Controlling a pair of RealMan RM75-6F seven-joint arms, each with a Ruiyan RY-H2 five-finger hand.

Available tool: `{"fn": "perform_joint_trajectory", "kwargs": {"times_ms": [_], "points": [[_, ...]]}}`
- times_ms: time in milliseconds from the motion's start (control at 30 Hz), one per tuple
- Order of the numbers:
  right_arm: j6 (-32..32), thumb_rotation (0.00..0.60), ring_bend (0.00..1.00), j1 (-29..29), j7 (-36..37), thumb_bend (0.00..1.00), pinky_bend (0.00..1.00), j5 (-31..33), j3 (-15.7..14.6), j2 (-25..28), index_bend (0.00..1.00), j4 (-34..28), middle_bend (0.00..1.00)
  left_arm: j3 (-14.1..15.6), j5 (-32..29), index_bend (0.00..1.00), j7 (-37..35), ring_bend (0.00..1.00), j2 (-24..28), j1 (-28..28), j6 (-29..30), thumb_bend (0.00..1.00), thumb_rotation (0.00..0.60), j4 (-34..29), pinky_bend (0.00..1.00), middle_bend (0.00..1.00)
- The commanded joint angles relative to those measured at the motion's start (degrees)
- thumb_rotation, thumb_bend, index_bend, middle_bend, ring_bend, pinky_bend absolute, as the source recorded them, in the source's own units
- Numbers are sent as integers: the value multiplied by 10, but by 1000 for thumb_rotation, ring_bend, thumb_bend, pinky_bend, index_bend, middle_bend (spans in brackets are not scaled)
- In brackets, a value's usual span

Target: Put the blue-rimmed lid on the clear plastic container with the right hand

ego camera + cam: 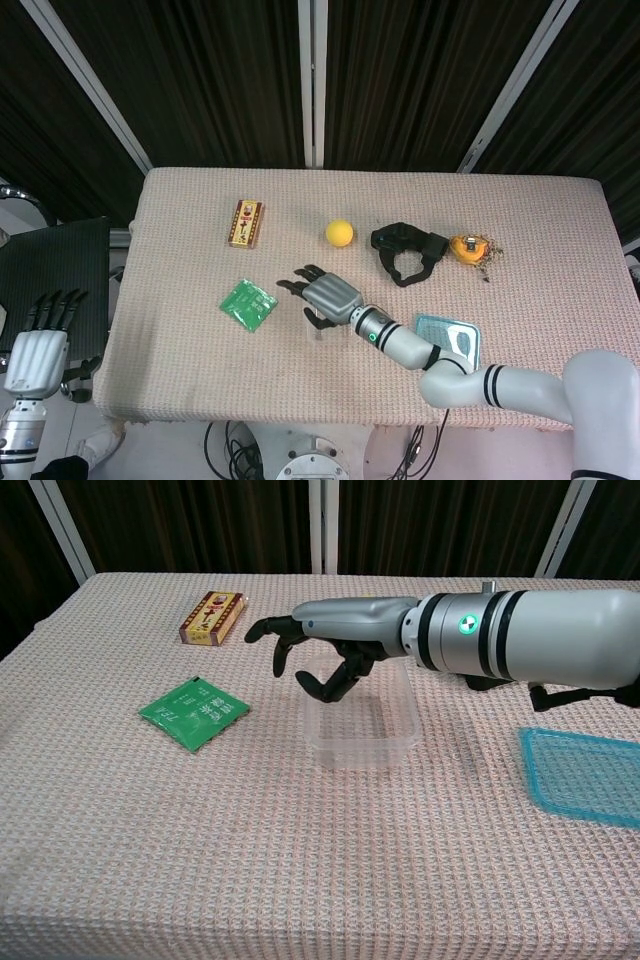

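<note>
The clear plastic container (362,720) stands open at the table's middle. My right hand (322,296) hovers over its far left corner, fingers spread and slightly curled, holding nothing; the chest view shows the same hand (325,650) above the container's back rim, with the forearm stretching across from the right. Flat on the table to the right lies the blue-rimmed lid (455,333), partly covered by my forearm in the head view and cut by the frame edge in the chest view (585,775). Off the table at lower left, my left hand (40,335) hangs with fingers apart.
A green packet (248,303) lies left of the container. At the back are a small printed box (246,222), a yellow ball (339,232), a black strap (405,247) and an orange object (468,247). My forearm hides the ball in the chest view.
</note>
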Motion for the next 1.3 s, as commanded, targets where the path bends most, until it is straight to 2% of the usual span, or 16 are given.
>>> {"fn": "perform_joint_trajectory", "kwargs": {"times_ms": [33, 267, 500, 533, 600, 667, 733, 800, 900, 1000, 1167, 1300], "points": [[13, 600, 0, 1, -21, 628, 0, 29, -12, 9, 0, -3, 254, 0, -3, 85, -8, 0, -3, 1, -2, 0, 600, 7, 0, 63], [45, 600, 0, -14, -62, 628, 0, 89, -40, 66, 0, -55, 289, 0, 4, 85, -20, 0, -11, -6, -5, 0, 600, 20, 0, 63], [77, 600, 0, -39, -90, 619, 0, 140, -82, 139, 0, -131, 307, 0, 9, 85, -21, 0, -16, -12, -10, 0, 600, 25, 0, 63], [80, 600, 0, -42, -90, 595, 0, 144, -86, 148, 0, -140, 307, 0, 10, 85, -21, 0, -16, -13, -11, 0, 600, 24, 0, 63], [88, 600, 0, -48, -91, 458, 0, 145, -95, 167, 0, -160, 300, 0, 12, 85, -20, 0, -16, -16, -12, 0, 600, 23, 0, 63], [106, 600, 0, -58, -91, 200, 0, 126, -99, 179, 0, -177, 222, -1, 14, 85, -18, 0, -16, -17, -12, 0, 600, 22, 0, 63], [144, 600, 0, -80, -81, 48, 0, 71, -103, 187, 0, -191, 84, -1, 14, 85, -16, 0, -15, -19, -12, 0, 600, 18, 0, 63], [185, 600, 0, -105, -66, 14, 0, 11, -111, 193, 0, -200, 10, -2, 14, 85, -12, 0, -13, -19, -12, 0, 600, 15, 0, 63], [222, 600, 0, -133, -52, 0, 0, -51, -129, 203, 0, -207, 0, -3, 14, 85, -9, 0, -12, -21, -11, 0, 600, 10, 0, 63], [232, 600, 0, -149, -46, 0, 0, -90, -150, 212, 0, -210, 0, -2, 16, 85, -5, 0, -12, -22, -11, 0, 600, 6, 0, 63], [225, 600, 0, -161, -61, 0, 0, -107, -167, 201, 0, -198, 0, 0, 17, 85, -1, 0, -12, -22, -11, 0, 600, 0, 0, 63], [228, 600, 0, -163, -84, 0, 0, -104, -159, 168, 0, -172, 0, 1, 18, 85, 0, 0, -12, -21, -9, 0, 600, -2, 0, 63]]}}
